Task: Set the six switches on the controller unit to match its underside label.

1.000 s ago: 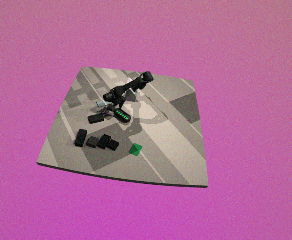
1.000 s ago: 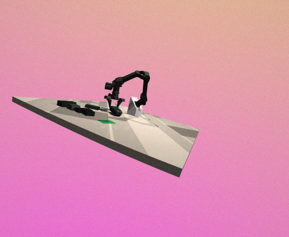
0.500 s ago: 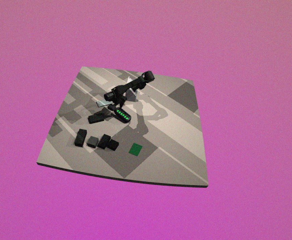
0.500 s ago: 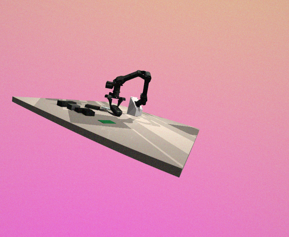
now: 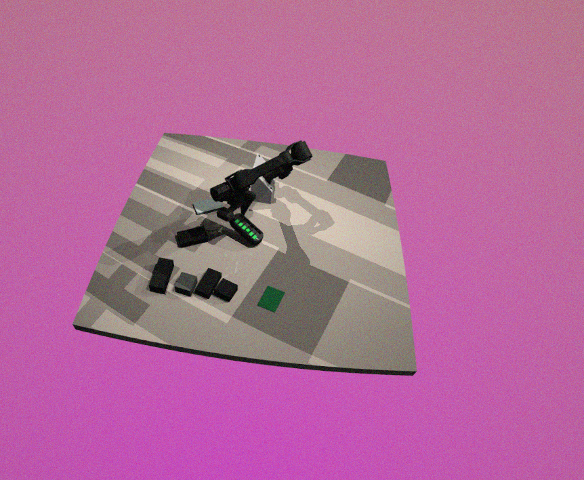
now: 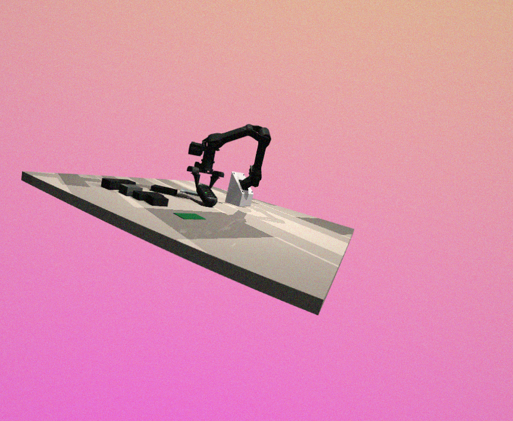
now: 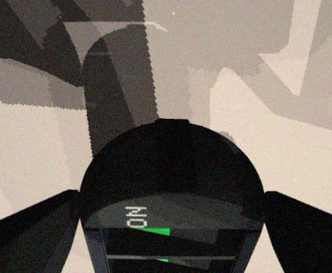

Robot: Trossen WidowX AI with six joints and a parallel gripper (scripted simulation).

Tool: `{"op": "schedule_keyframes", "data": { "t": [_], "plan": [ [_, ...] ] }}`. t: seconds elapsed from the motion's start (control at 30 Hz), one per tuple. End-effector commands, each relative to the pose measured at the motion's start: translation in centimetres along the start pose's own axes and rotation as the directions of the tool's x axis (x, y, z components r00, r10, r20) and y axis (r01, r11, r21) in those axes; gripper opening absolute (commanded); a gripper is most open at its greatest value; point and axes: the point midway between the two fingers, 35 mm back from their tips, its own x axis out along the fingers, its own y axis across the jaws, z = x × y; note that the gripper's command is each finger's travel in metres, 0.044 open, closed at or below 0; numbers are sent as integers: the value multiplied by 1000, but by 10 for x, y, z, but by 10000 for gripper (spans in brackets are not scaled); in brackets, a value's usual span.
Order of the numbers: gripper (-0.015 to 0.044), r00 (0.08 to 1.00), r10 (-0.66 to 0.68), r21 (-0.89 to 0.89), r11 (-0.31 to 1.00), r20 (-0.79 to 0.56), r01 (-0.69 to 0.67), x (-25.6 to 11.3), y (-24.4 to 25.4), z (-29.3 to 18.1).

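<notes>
The dark grey controller unit (image 5: pixel 251 241) (image 6: pixel 209 200) (image 7: pixel 172 162) has rounded ends. It is tilted, with its switch side facing the top camera and one end low near the bench. My gripper (image 5: pixel 236 215) (image 6: pixel 206 186) (image 7: pixel 172 202) is shut on it, with one finger against each long side. In the top view a row of green switch ends shows along its top. The wrist view shows one rounded end, the printed word ON and two switches with slivers of green. The underside label is hidden, and single switch settings cannot be told.
A black block (image 5: pixel 192 236) (image 6: pixel 163 189) and a pale flat plate (image 5: pixel 205 207) lie beside the unit. Several black and grey blocks, one of them grey (image 5: pixel 185 284), stand in a row nearer the front edge. A green square (image 5: pixel 270 298) (image 6: pixel 189 216) lies right of them. The white arm base (image 6: pixel 235 190) stands behind.
</notes>
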Motion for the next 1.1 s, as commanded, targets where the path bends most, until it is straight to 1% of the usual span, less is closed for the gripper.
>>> {"op": "schedule_keyframes", "data": {
  "t": [0.0, 1.07],
  "plan": [
    [336, 1000, 7, -1, 1000, 7, -7, -5, 2, -5],
    [336, 997, 7, -1, 1000, 74, -7, -22, 2, -27]
  ]
}}
